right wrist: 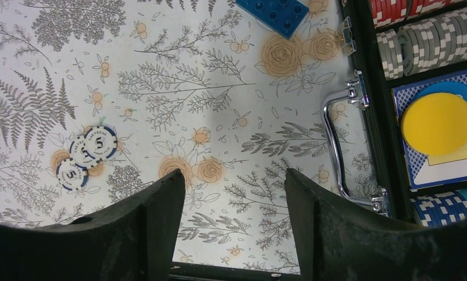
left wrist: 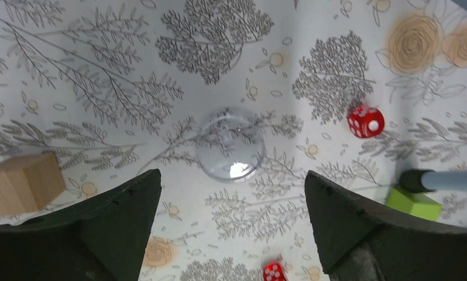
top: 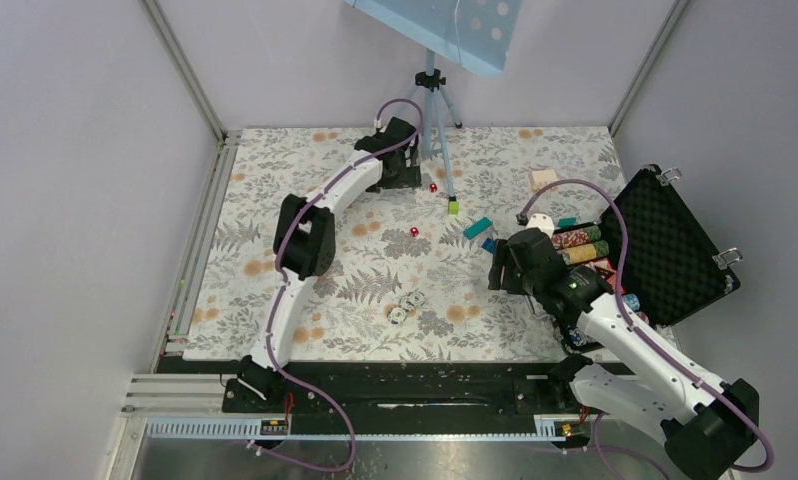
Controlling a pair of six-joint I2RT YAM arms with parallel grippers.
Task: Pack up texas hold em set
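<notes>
Left pincer (left wrist: 231, 181) over far bench (top: 265, 210), jaws wide, holding nothing, above clear disc (left wrist: 230, 143); red die (left wrist: 366, 122) near it; loose chips (right wrist: 85, 155) clustered mid-bench; right pincer (right wrist: 234, 181) parted, empty, beside case handle (right wrist: 336, 153); briefcase (top: 675, 245) lies open at right edge, chip rows (right wrist: 430, 41) and yellow disc (right wrist: 437, 123) inside.

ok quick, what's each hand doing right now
left hand: open, holding nothing, above a clear disc
right hand: open, holding nothing
</notes>
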